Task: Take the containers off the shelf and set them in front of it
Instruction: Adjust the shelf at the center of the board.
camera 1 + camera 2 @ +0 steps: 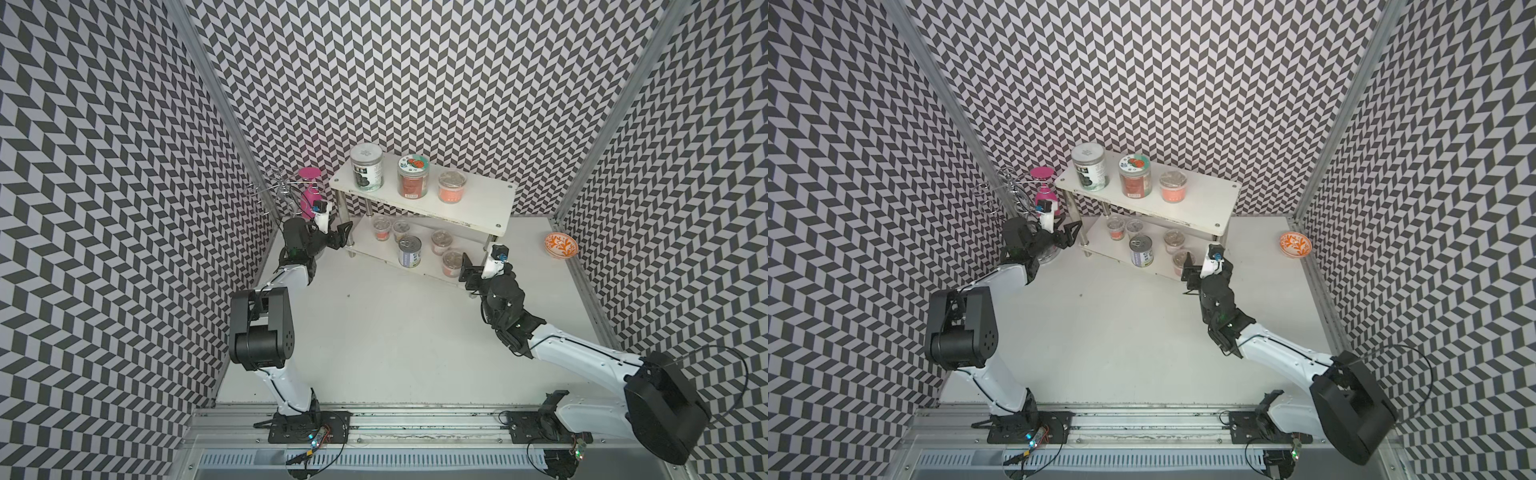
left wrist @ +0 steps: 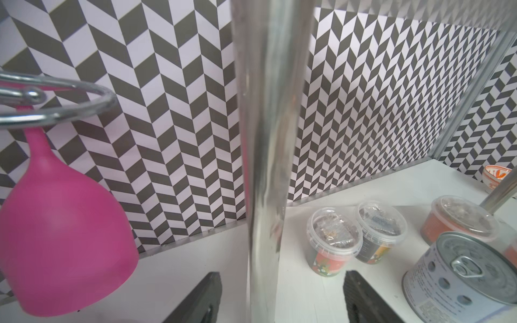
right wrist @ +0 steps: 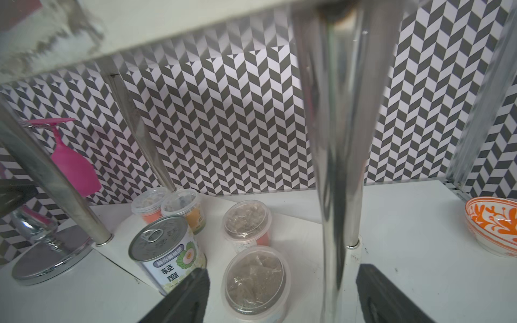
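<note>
The left gripper is released: its two dark fingers stand apart on either side of the shelf's front left chrome leg, with a gap to the tube on each side. Just past that leg, on the lower tier, two foil-topped cups sit side by side, and the pull-tab tin can stands nearer the wrist camera. On the other side of the leg, the pink goblet hangs upside down from the silver wire stand.

The right gripper is likewise released, straddling the front right chrome leg. One finger lies close beside the tube, though I cannot tell whether it touches, and the other is well clear. Between the jaws, beside the leg, sits the nearest cup, with another cup behind it.

In both top views the white two-tier shelf stands at the back of the table, set at a slant. All eight containers are on it. The top tier carries a tall jar with dark contents, a tall jar with red contents and a single cup, in a row. The lower tier holds the can and four cups. The orange-and-white bowl sits near the right wall, well apart from the shelf.
</note>
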Controlling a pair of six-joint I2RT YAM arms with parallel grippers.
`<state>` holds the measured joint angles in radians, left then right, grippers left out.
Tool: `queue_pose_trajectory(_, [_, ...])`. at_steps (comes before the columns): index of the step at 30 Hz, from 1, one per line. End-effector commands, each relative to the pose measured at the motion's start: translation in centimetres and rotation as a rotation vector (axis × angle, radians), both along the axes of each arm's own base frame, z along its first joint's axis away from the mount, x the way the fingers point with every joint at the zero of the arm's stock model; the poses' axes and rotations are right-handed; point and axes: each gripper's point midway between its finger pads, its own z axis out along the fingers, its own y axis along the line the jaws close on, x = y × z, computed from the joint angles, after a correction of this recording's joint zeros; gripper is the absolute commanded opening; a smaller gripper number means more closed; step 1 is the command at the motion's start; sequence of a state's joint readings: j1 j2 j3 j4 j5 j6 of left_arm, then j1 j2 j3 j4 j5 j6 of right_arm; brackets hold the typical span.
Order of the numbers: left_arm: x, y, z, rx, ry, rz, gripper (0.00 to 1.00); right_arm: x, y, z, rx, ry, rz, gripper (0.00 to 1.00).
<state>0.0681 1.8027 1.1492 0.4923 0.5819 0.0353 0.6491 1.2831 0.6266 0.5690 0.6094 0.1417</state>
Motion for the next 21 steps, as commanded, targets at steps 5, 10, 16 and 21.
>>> queue_pose_trajectory(5, [1.9,-0.6,0.5,-0.006,-0.024,-0.065,0.59,1.0,-1.8,2.2,0.056,-0.083,-0.071,0.66])
queue_pose_trajectory(10, [2.9,-1.0,0.5,0.001,-0.023,-0.102,0.51,1.4,-1.8,2.5,0.033,-0.095,-0.069,0.55])
queue_pose_trajectory(16, [2.9,-1.4,-0.2,0.016,-0.01,-0.136,0.42,2.0,-2.3,2.5,0.027,-0.096,-0.076,0.43])
queue_pose_trajectory(21, [2.8,-1.6,-0.3,0.026,-0.008,-0.157,0.32,2.4,-2.2,2.7,0.008,-0.103,-0.077,0.32])
